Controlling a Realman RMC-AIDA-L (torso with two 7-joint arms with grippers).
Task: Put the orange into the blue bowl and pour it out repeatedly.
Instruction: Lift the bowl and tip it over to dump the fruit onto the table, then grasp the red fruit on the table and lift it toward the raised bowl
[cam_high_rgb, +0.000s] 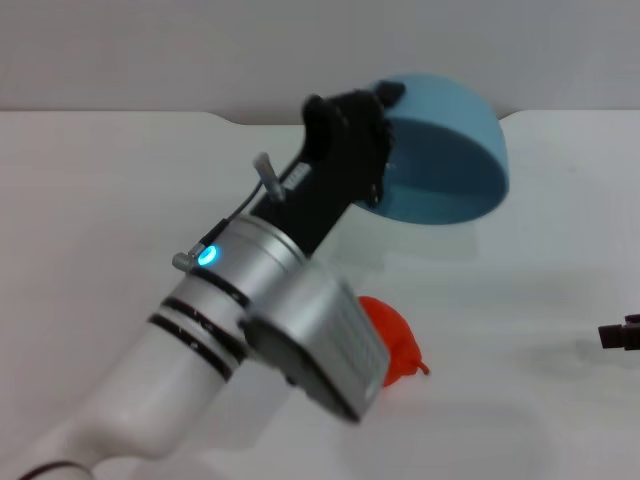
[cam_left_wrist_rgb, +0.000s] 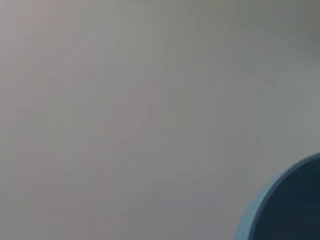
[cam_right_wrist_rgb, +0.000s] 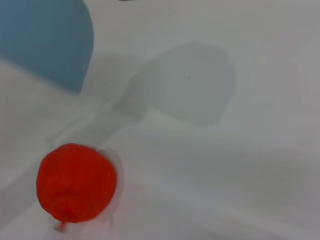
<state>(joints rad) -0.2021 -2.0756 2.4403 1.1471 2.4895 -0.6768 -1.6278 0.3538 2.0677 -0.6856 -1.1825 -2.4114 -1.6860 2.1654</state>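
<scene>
You have the blue bowl (cam_high_rgb: 445, 160) lifted off the counter (cam_high_rgb: 100, 200), tipped steeply on its side, its darker blue inside facing you. The orange (cam_high_rgb: 392, 340), bright red-orange and roundish with a small stem nub, lies on the counter below and nearer you, apart from the bowl.

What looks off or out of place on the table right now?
Nothing looks damaged. The blue bowl is off the table, tipped on its side in the left gripper, which fits pouring. The orange lies out on the white table, partly hidden under the left arm. The right gripper is parked at the right edge.
</scene>
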